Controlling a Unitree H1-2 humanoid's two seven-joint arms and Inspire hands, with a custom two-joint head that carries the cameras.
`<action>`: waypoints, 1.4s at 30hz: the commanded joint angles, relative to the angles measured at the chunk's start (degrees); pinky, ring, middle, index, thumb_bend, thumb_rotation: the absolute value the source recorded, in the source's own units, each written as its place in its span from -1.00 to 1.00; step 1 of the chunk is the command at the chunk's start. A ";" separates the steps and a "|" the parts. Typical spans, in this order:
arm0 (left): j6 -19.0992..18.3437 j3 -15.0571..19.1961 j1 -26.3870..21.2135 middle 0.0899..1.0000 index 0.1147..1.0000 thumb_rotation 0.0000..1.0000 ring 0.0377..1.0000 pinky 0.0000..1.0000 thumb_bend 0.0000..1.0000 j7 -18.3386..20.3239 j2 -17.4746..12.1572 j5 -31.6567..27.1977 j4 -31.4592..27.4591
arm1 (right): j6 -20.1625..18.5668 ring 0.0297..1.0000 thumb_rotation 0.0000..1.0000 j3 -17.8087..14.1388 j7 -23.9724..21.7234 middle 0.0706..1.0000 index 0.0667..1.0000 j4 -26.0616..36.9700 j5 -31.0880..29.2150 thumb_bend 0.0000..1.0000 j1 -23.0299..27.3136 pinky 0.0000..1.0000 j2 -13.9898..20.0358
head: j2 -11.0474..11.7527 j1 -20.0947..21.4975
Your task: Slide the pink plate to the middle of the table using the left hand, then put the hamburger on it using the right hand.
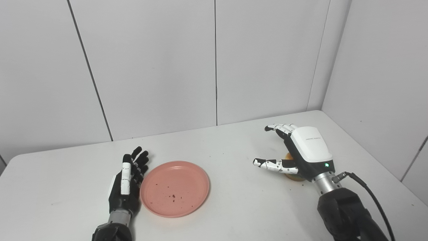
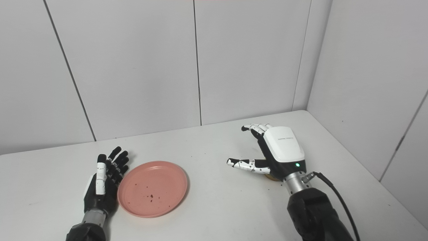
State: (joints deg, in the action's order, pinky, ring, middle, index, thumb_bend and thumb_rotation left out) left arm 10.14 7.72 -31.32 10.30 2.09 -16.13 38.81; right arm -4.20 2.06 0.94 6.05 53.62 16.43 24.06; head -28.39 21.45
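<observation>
Left robot hand (image 1: 127, 182) open-fingered beside pink plate (image 1: 175, 188); hamburger (image 1: 293, 176) under right robot hand (image 1: 302, 150)

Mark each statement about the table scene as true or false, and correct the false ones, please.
1. The pink plate holds only small dark crumbs. True.
2. The left robot hand grips the plate from above. False: it stands open, fingers straight, against the plate's left rim.
3. The hamburger lies on the plate. False: it sits on the table, mostly hidden under the right robot hand.
4. The right robot hand is open, fingers spread. True.
5. A black cable runs from the right wrist. True.
</observation>
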 commanded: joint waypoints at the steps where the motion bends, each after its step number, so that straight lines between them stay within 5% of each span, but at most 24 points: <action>1: 0.04 -0.10 0.46 0.72 0.68 0.69 0.86 0.95 0.91 0.41 -0.23 0.05 1.02 | -0.49 0.52 0.77 -0.70 1.96 0.49 0.40 -1.34 0.38 0.62 3.38 0.36 1.90 | -0.07 -0.08; 21: -0.82 -0.22 1.11 0.72 0.68 0.69 0.88 0.99 0.91 0.65 -0.04 -0.27 -0.44 | -1.16 0.44 0.80 2.07 7.73 0.46 0.39 -21.51 0.76 0.57 7.29 0.24 4.86 | -0.44 -0.46; 31: -1.95 -0.31 1.47 0.70 0.67 0.67 0.86 0.97 0.92 0.35 0.05 -0.24 -1.42 | -2.24 0.46 0.87 3.70 7.88 0.48 0.42 -26.73 -1.07 0.56 7.73 0.27 5.06 | -0.69 -0.86; 42: -2.81 -0.41 1.57 0.71 0.67 0.66 0.86 0.95 0.91 0.33 -0.07 -0.13 -1.78 | -1.33 0.39 0.71 5.46 11.32 0.42 0.37 -32.56 -4.78 0.51 8.75 0.18 5.07 | -0.81 -1.31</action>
State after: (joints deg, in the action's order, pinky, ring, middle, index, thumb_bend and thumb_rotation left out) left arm 8.32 7.52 -30.37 10.35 2.14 -16.18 36.80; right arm -4.59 7.45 12.14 -25.68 49.64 24.16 28.09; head -29.18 20.21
